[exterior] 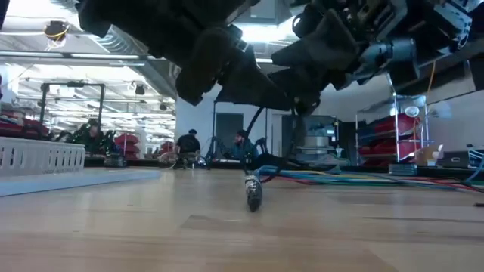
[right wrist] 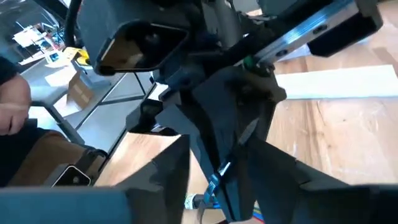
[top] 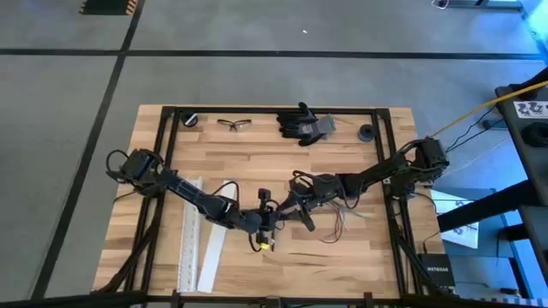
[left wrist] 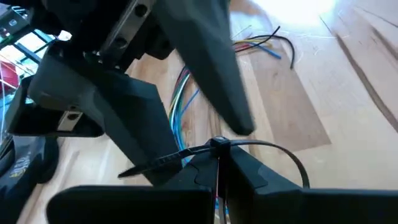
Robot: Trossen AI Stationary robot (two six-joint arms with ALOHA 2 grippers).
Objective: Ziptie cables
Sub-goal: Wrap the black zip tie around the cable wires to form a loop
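At the lower centre of the high view, the left claw (top: 263, 224) and the right claw (top: 300, 212) are brought close together over the table (top: 360, 257), with the cables (top: 338, 218) splayed just right of them. In the left wrist view a black ziptie (left wrist: 249, 146) is seen looped in an arc, its head sitting at the left claw's fingers (left wrist: 249, 171), which are clenched on it; coloured wires run beneath and fan out at the upper right of that frame. The right claw's fingers (left wrist: 211, 68) are open around the tie's tail, not yet closed on it.

The step in hand is judged to be the cinching of the loop. It is best done with the head held still and the tail drawn straight along its own line, slowly, so no wire is squeezed out. All strands should be gathered inside the loop first; stray ends could be left outside. Glasses (top: 234, 124) and a glove (top: 304, 125) are left untouched at the upper edge.
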